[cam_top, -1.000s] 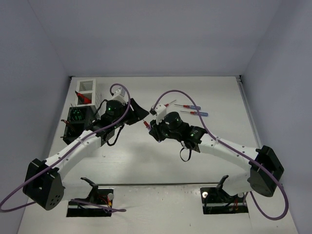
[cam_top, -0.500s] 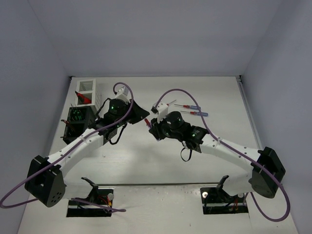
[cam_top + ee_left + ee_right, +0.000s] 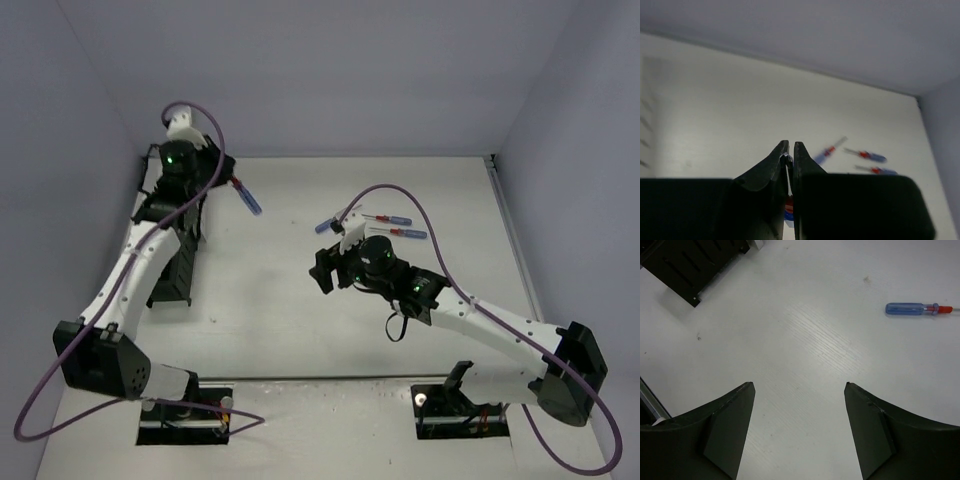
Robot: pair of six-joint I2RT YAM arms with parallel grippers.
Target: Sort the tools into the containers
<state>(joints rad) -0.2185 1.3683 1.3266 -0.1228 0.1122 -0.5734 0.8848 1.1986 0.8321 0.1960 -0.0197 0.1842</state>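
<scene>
I look down on a white bench (image 3: 300,310). It has faint wood lines and a small dark spot (image 3: 866,278). A thin dark line (image 3: 320,378) runs across it near my side. Pale grey walls stand around it: a back wall (image 3: 320,80), a left wall (image 3: 50,150) and a right wall (image 3: 590,150).
</scene>
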